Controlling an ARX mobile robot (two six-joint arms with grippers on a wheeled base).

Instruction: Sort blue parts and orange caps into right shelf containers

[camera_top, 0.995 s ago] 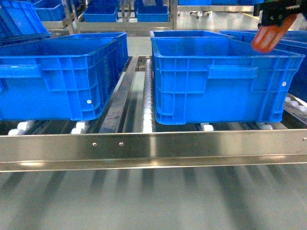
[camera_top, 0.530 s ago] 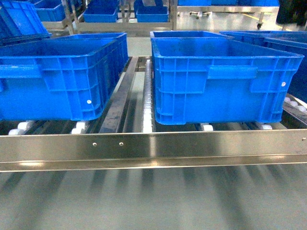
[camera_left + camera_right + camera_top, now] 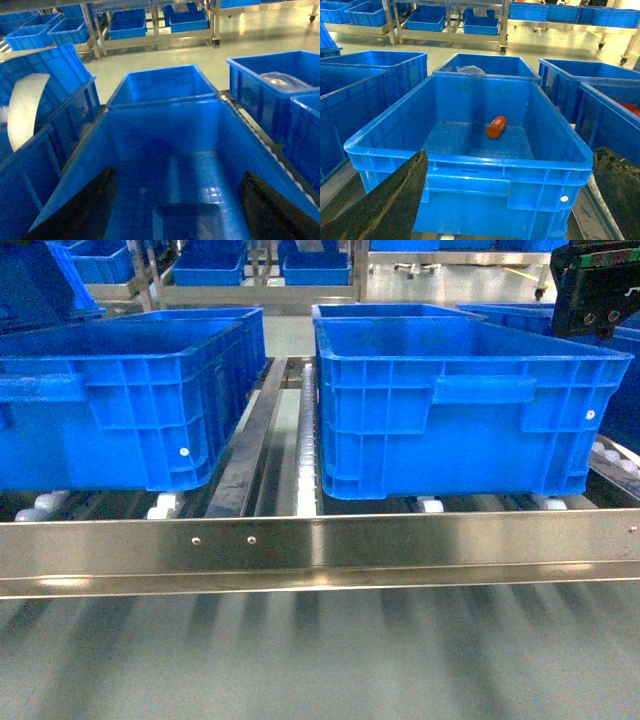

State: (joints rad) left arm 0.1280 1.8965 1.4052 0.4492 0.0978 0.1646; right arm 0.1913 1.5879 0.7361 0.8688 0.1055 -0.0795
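Note:
Two big blue crates stand on the steel shelf (image 3: 320, 550), one on the left (image 3: 120, 410) and one on the right (image 3: 460, 410). An orange cap (image 3: 496, 127) lies on its side on the floor of the right crate (image 3: 470, 165). My right gripper (image 3: 511, 151) hovers open at that crate's near wall, holding nothing. Both arms show in the head view. My left gripper (image 3: 177, 172) is open above another crate (image 3: 165, 130), with a blue part (image 3: 187, 220) low between its spread fingers, touching neither.
More blue crates stand behind and beside these: one holds clear plastic (image 3: 280, 80), another reddish items (image 3: 627, 107). A tilted crate with a white label (image 3: 22, 110) leans on the left. White rollers (image 3: 165, 508) run under the crates. Further racks stand across the aisle.
An orange shape seen under the right gripper at the top right a second ago is gone. The arm stayed in the head view, and its black housing is still at the top right edge.

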